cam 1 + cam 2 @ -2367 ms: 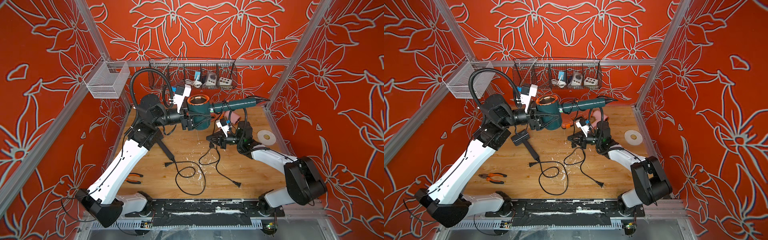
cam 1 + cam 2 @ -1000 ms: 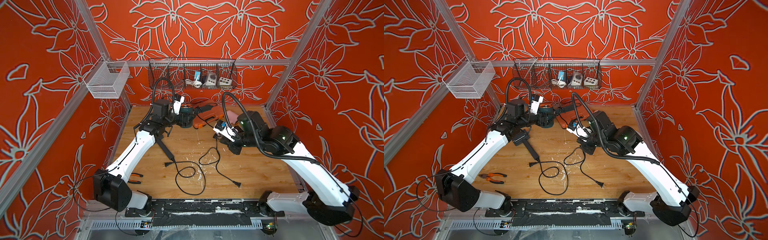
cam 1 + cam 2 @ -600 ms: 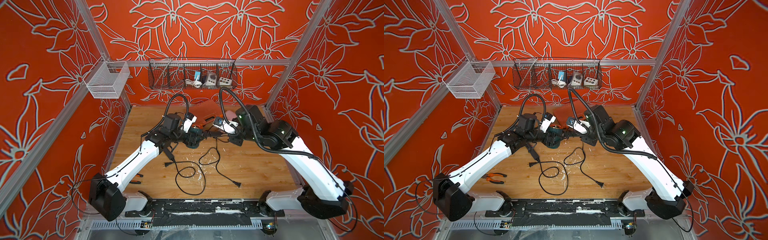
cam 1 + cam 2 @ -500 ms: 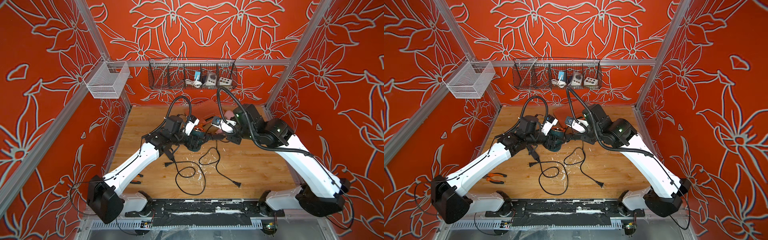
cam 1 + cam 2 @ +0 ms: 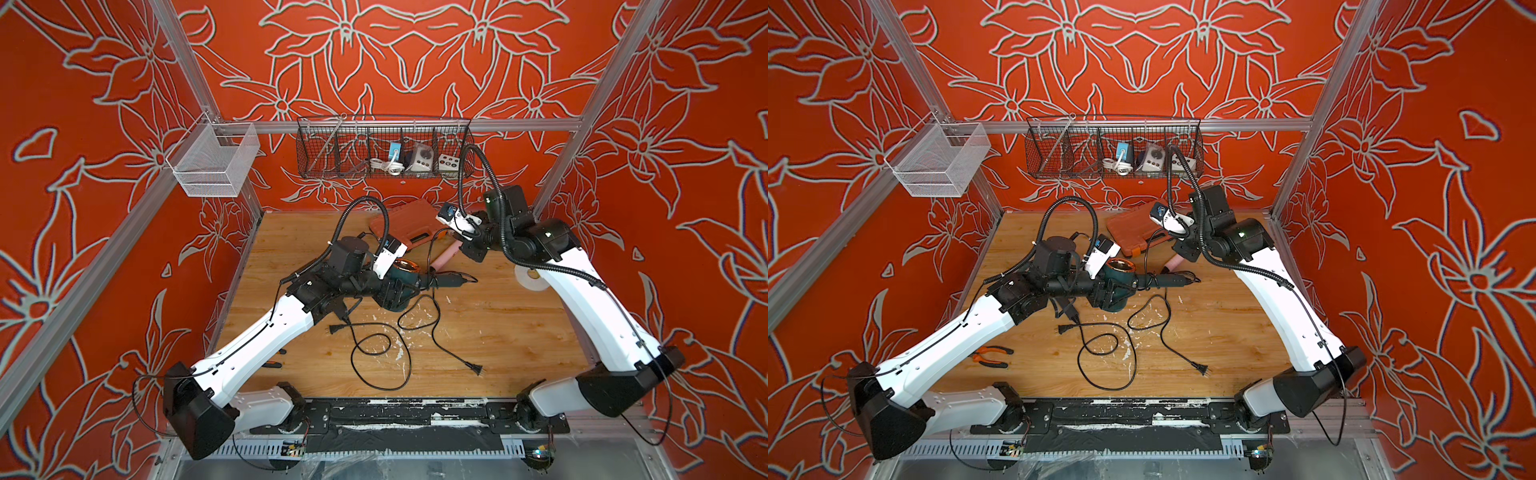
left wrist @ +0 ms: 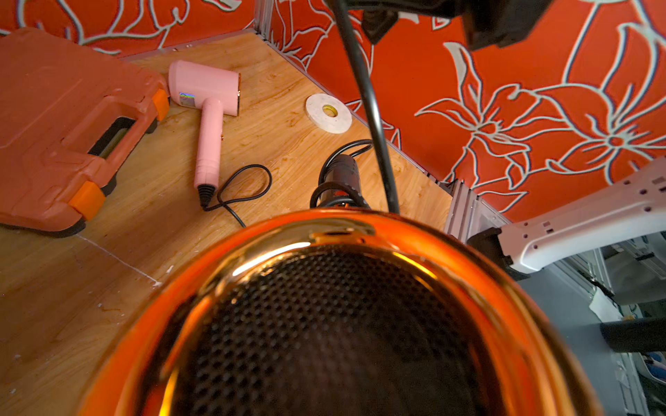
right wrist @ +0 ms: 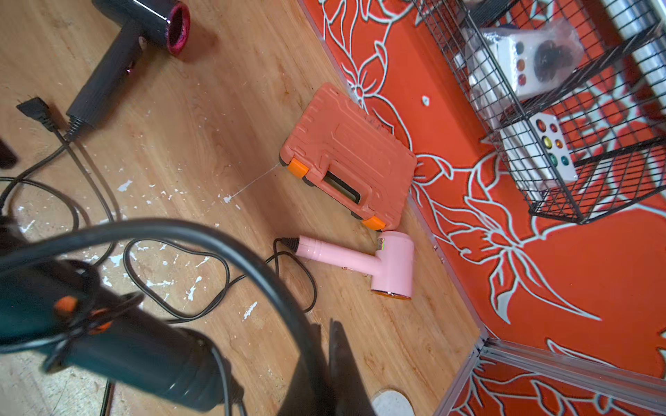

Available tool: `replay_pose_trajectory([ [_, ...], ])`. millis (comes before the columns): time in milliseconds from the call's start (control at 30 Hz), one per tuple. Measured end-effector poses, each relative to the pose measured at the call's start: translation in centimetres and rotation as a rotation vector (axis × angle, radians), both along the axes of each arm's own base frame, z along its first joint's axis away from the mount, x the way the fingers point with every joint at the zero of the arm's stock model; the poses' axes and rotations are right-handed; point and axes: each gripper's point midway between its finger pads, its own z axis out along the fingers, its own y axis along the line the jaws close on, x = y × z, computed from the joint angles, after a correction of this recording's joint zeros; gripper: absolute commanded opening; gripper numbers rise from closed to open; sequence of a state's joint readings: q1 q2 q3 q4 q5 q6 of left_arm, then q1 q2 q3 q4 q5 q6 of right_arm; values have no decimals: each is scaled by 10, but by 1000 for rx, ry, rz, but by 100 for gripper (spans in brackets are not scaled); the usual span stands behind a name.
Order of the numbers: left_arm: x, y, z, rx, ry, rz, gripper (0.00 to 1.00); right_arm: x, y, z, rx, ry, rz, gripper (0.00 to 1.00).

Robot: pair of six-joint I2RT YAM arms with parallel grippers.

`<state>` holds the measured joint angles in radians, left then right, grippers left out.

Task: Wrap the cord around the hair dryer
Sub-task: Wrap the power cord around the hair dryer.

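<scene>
Since the orange tool case (image 5: 409, 219) is the plainest mark on the bench (image 5: 478, 332), we place everything by it. The teal hair dryer (image 5: 405, 279) is out in front of the case, its copper-rimmed grille facing up and its handle stretched out level. The left fingers (image 5: 1106, 296) stand part-way closed around the dryer's barrel and grip it. We cannot tell whether the dryer touches the bench.

In the left wrist view the grille fills most of the frame, and beyond it black loops of the cord (image 6: 364, 90) lie about the handle. From the handle the cord rises to the right fingers (image 7: 346, 378), which are closed tight upon it. They are raised above the bench near the case.

A pink dryer (image 7: 346, 257) lies just beside the case. A white tape roll (image 6: 328, 112) lies past the pink dryer, farther from the case.

Loose black cords lie well in front of the case. We cannot tell which appliance each belongs to.
</scene>
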<state>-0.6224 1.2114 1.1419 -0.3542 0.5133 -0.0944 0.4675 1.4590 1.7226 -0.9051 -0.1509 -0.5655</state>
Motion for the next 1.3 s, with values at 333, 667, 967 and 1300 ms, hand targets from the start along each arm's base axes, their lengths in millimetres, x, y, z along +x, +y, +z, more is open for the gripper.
replay_pose_trajectory([
  [333,-45,-13,17,-144,-15,-249,0,21,-11,-68,185,196,1,0],
  [667,-27,-4,34,-288,4,-267,0,20,-12,-85,457,308,-5,0],
  [967,0,9,60,-406,9,-244,0,11,-5,-96,645,392,-15,0],
  [1300,24,17,55,-469,58,-159,0,-10,-2,-113,842,483,-92,0],
])
